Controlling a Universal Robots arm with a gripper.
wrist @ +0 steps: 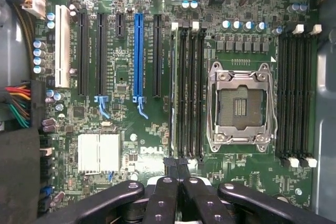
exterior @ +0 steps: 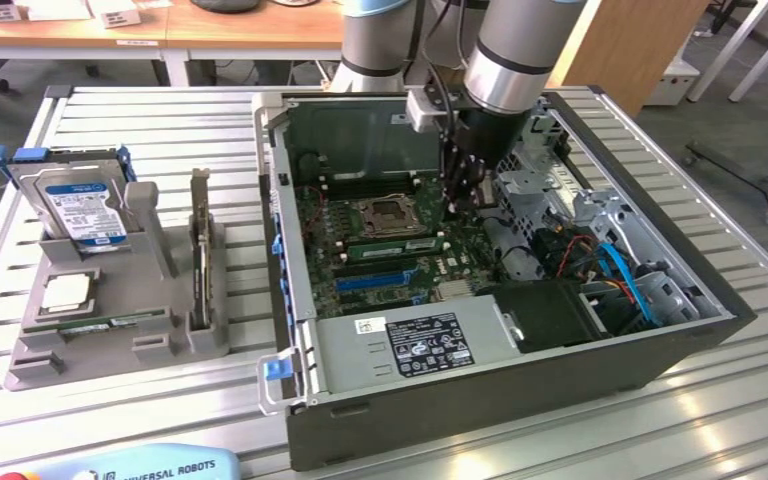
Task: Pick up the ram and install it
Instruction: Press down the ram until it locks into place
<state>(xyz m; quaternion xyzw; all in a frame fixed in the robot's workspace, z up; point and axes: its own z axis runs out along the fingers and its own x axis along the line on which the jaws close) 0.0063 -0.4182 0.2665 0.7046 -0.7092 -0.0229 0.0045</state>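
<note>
A green ram stick [exterior: 391, 243] stands in a motherboard slot beside the empty processor socket [exterior: 391, 212]. In the wrist view it is a thin edge [wrist: 171, 93] at the outer side of the black slot bank. My gripper [exterior: 458, 205] hangs inside the open computer case, above that slot bank. Its black fingers [wrist: 177, 165] are shut with nothing visible between them, over the slots' end. It does not appear to touch the board. A second thin green stick with a white label [exterior: 97, 325] lies along the front of the grey holder.
The grey holder [exterior: 37, 365] on the exterior view's left also carries a hard drive [exterior: 77, 200], a silver processor chip [exterior: 67, 290] and an upright dark expansion card [exterior: 200, 250]. In the case [exterior: 491, 420] sit a power supply [exterior: 418, 345] and cables [exterior: 624, 280].
</note>
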